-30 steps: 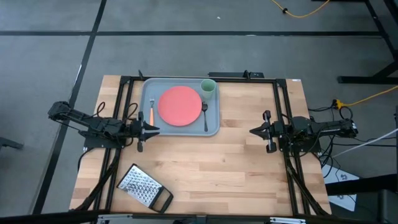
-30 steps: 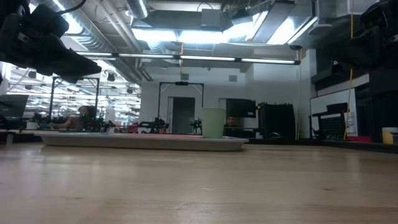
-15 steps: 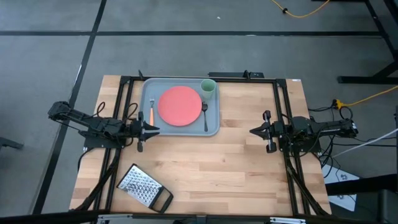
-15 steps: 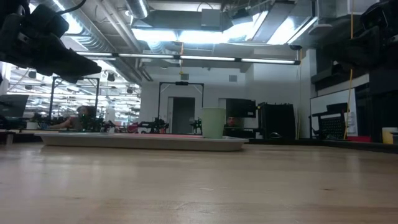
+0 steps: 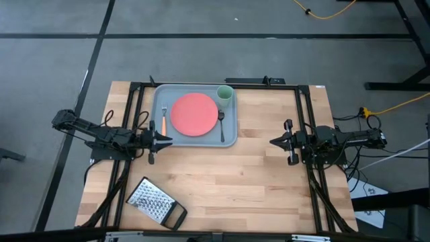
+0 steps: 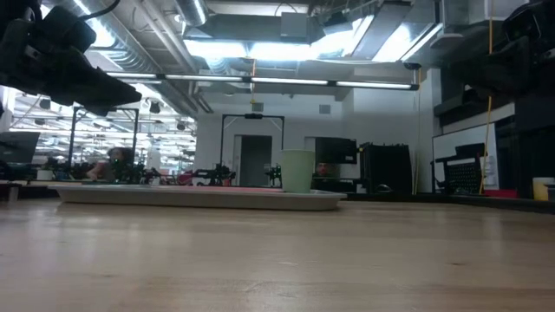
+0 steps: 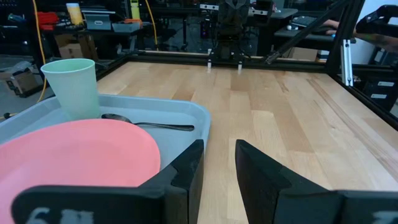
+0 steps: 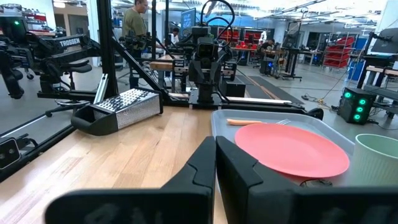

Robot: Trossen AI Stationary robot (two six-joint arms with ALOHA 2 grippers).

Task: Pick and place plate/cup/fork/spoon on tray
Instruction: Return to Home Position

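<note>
Upon grey-blue rectangular tray (image 5: 232,136): coral round plate (image 5: 194,114), green cup (image 5: 224,95), orange-handled fork (image 5: 163,124), dark spoon (image 5: 222,128). Setting judged complete, hence arms parked aside; left jaws slightly parted, right jaws closed, both empty.

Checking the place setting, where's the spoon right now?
In the high view the spoon lies on the tray, between the plate and the tray's right rim, its bowl end near the cup.

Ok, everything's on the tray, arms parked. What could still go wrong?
The left gripper sits at the near-left corner of the tray, so a careless swing could nudge it; the right gripper waits clear of it. The cup stands upright in the far-right corner by the rim; a bump might tip it.
</note>
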